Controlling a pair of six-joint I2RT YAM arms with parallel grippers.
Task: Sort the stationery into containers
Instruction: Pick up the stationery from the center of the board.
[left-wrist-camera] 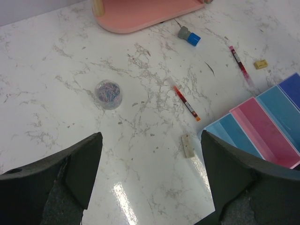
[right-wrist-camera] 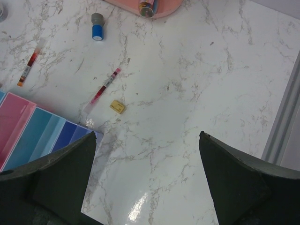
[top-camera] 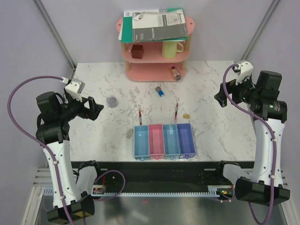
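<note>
Red pens [top-camera: 140,114] are laid on the table [top-camera: 211,89] just behind the four trays [top-camera: 164,140]; left gripper [left-wrist-camera: 151,135] and right gripper [right-wrist-camera: 147,136] are held wide open, nothing grasped.

White marble-look table [top-camera: 101,140], pale lilac walls [top-camera: 18,37], pink shelf rack [top-camera: 145,75] at far edge.

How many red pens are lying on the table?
2. One red pen lies just beyond the blue tray; the other red pen beyond the light blue tray. None appears hidden.
</note>
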